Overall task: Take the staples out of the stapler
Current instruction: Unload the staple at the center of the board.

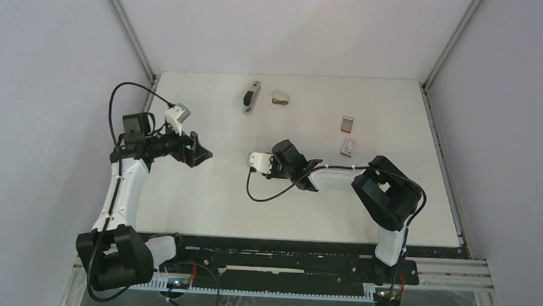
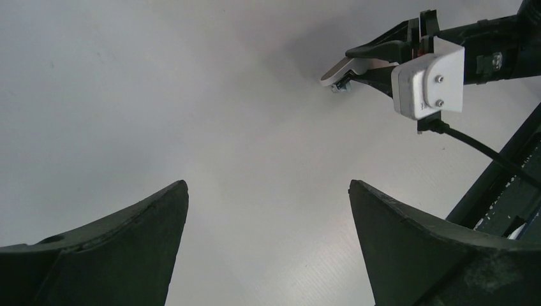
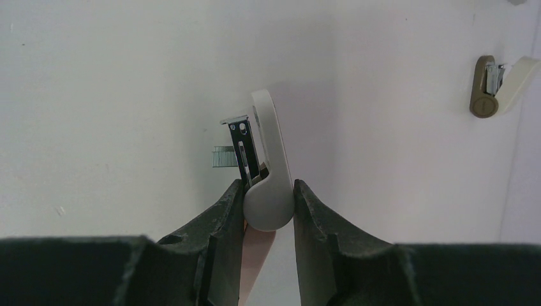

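**Q:** Location of the stapler (image 1: 250,96)?
**A:** Held in the right gripper, near the middle of the table (image 1: 181,211). On the far part of the table, a small tan-and-white piece (image 1: 280,99). Inside of the stapler not visible from above.

**Q:** And the staples (image 3: 222,156)?
**A:** Seen from the right wrist as a short, ridged, silvery strip. Placed just beside the metal magazine of the stapler. Touching or apart: impossible to tell.

**Q:** State of the right gripper (image 3: 268,191)?
**A:** Clenched on the rounded grey end of the stapler, one finger pressed against each side. Pink part of the stapler showing low down between the fingers. Held near the middle of the table.

**Q:** State of the left gripper (image 2: 268,185)?
**A:** Fingers spread wide, grasping nothing. Poised over bare table on the left, facing the right gripper, well apart from it.

**Q:** Containers and contents?
**A:** Two small red-and-white boxes right of centre: far box (image 1: 348,122) and near box (image 1: 348,147). Set one behind the other, near each other but not touching. Too small from above to make out contents, or whether open or closed.
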